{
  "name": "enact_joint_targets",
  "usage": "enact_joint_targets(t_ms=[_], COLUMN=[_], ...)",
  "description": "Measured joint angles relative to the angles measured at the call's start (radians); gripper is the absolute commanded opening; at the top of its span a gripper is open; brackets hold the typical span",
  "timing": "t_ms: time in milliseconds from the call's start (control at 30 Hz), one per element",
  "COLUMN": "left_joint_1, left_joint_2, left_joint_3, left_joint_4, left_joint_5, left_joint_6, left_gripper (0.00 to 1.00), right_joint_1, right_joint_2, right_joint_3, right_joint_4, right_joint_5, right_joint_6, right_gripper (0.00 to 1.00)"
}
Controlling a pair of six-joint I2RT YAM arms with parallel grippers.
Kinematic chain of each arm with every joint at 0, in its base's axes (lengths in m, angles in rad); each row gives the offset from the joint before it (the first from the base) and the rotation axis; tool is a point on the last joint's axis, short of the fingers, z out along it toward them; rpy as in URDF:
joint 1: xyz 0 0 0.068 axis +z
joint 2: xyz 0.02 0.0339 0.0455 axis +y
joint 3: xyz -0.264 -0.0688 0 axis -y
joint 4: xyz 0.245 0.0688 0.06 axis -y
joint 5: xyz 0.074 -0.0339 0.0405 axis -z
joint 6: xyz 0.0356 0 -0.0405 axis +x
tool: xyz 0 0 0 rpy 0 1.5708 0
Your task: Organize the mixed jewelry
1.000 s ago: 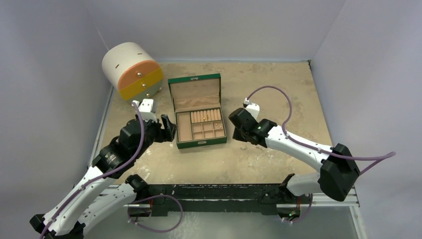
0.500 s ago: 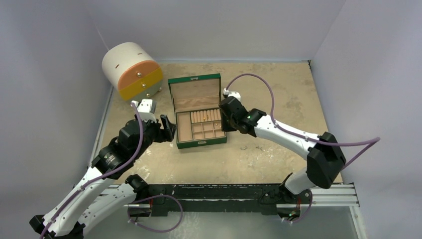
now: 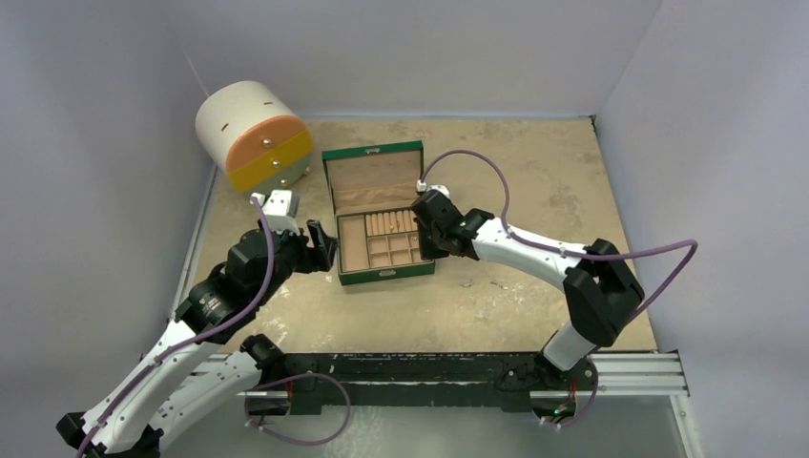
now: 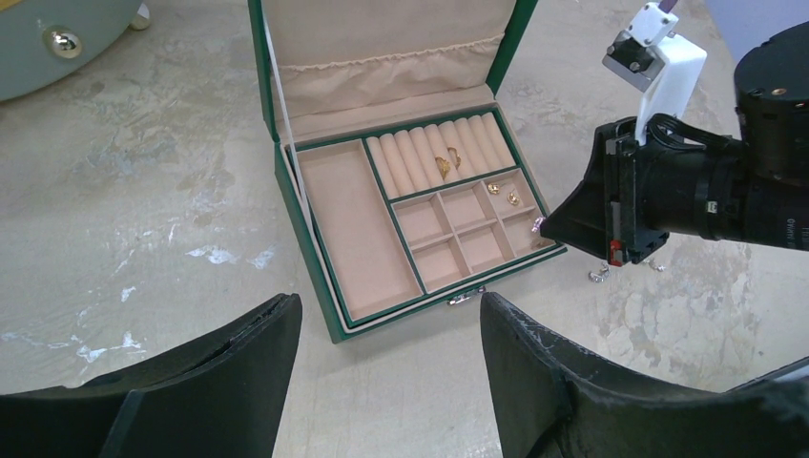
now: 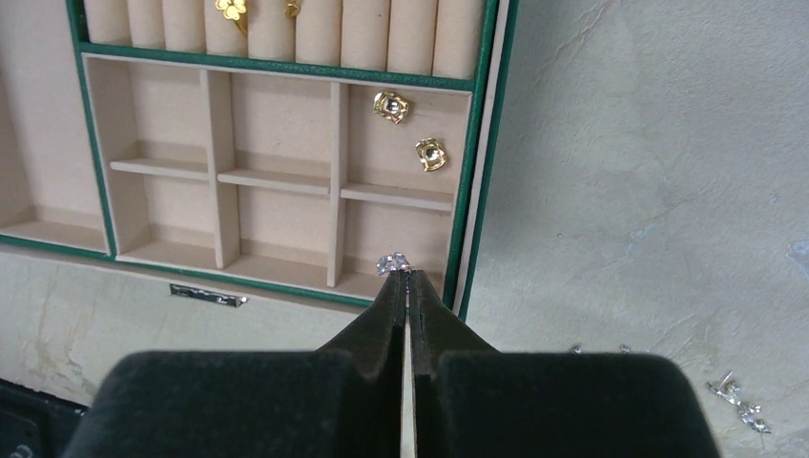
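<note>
A tiny silver piece (image 5: 393, 262) is pinched at the very tips of the right pincer (image 5: 407, 277), whose fingers are pressed together on it. In the right wrist view it is seen over the lower right compartment of the box (image 5: 482, 143), just inside the right wall. Two gold studs (image 5: 391, 106) lie in the compartment above it. Two more gold pieces (image 5: 232, 8) are seated on the ring rolls (image 5: 367, 29) at the top of the frame. A few silver bits (image 5: 735, 396) are scattered on the desk (image 5: 649, 191) at the lower right, beside the box and apart from it.

In the top view the right arm is stretched from the lower right towards the centre. Its elbow is raised and its forearm is angled to the upper left, so that the pincer is brought to the box's right edge.

The left pincer (image 4: 388, 305) is held released, its fingers spread wide with nothing between them. It is placed just beside the box's left wall. The left arm is bent, rising from the lower left corner. A drum (image 3: 253, 134) stands at the upper left.
</note>
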Motion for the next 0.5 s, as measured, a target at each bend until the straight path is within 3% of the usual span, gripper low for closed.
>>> enact_joint_targets(t_ms=[200, 500], left_joint_1=[0.001, 0.001], left_joint_2=[0.000, 0.000], left_joint_3=[0.000, 0.000], left_joint_4=[0.000, 0.000], left_joint_5=[0.000, 0.000], left_joint_6=[0.000, 0.000], left_gripper=[0.68, 0.68], right_joint_1=[0.000, 0.000], right_joint_2=[0.048, 0.070], right_joint_3=[0.012, 0.033], right_joint_4=[-0.008, -0.023], right_joint_5=[0.006, 0.011], right_joint_6=[0.006, 0.017], right_gripper=[0.01, 0.17])
